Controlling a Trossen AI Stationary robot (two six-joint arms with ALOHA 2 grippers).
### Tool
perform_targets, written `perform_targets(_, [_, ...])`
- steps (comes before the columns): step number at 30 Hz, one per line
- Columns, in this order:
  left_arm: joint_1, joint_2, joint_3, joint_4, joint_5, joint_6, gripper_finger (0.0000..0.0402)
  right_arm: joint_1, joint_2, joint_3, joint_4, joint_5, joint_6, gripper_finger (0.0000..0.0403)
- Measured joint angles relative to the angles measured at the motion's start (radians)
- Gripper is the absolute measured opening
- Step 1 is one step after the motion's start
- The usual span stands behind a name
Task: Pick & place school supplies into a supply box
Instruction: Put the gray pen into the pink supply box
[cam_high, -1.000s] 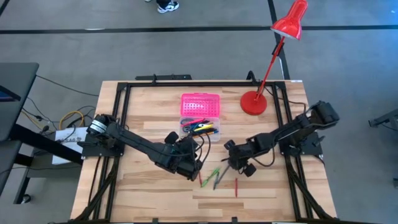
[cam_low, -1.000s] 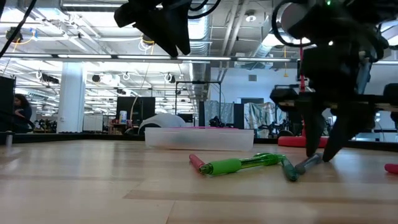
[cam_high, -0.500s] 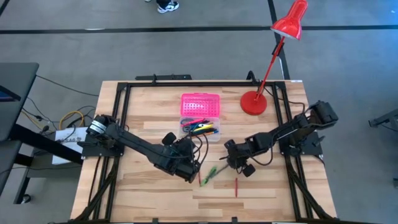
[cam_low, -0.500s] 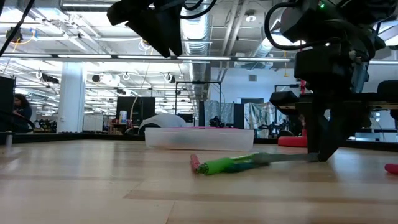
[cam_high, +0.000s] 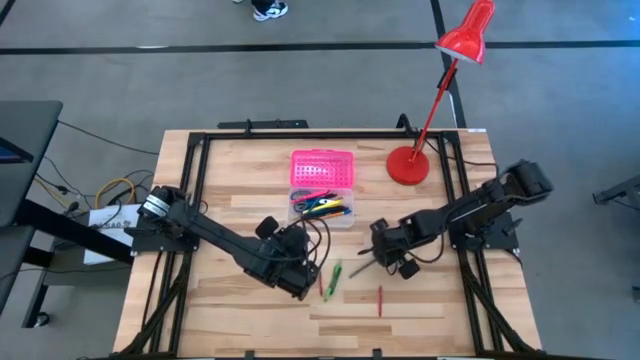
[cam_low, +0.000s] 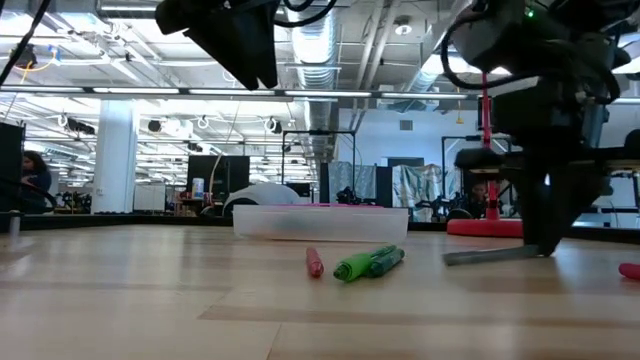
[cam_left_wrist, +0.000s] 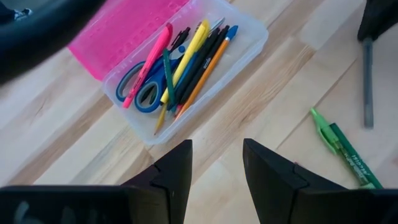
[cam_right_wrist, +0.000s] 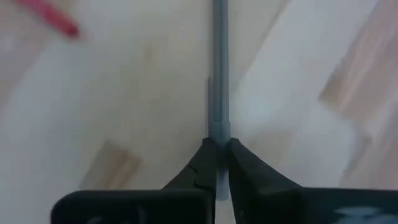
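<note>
The supply box's clear base (cam_high: 345, 213) stands at the table's far middle, its pink lid (cam_high: 322, 168) open behind it. It holds several pens and blue-handled scissors (cam_left_wrist: 142, 87). My right gripper (cam_high: 380, 258) is down at the table right of centre, shut on a grey pen (cam_high: 362, 268). My left gripper (cam_left_wrist: 214, 168) is open and empty, above the table near the box (cam_left_wrist: 249, 43). Green pens (cam_high: 335, 273) and a red pen (cam_high: 321, 285) lie flat between the arms. Another red pen (cam_high: 379, 298) lies nearer the front. My right gripper pinches the grey pen's right end (cam_right_wrist: 219, 127) between its two fingers. The fingers (cam_low: 545, 235) come from above, pointing down. The pen (cam_low: 490, 255) lies almost level, reaching toward the table's left, its free end (cam_low: 448, 260) on the wood.
A red desk lamp stands with its base (cam_high: 407, 165) at the far right, right of the box. A black frame runs round the table's edges (cam_high: 300, 132). Bare wood shows at the near left (cam_high: 220, 300).
My right gripper has shut on the grey pen's end and drawn it toward the table's right edge, away from the green pens. The green pens have turned about and now lie side by side. My left gripper has drifted a little toward the table's left.
</note>
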Motion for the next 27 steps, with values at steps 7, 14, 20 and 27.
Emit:
perform_targets(7, [-0.01,0.0,0.0,-0.002,-0.04,-0.032,0.0138,-0.054,-0.126,-0.006,-0.203,0.056,0.02,0.0009])
perform_targets(14, [-0.01,0.0,0.0,0.0,-0.051,-0.036,0.0138,-0.123,-0.263,-0.005,-0.281,0.048,0.061,0.0003])
perform_targets(20, [-0.009,0.0,0.0,-0.011,-0.066,-0.076,0.0138,-0.171,-0.373,-0.002,-0.258,0.066,0.077,0.0003])
perform_targets(27, [-0.01,0.0,0.0,-0.082,-0.072,-0.168,0.0138,-0.249,-0.364,0.072,-0.186,0.173,0.131,0.0005])
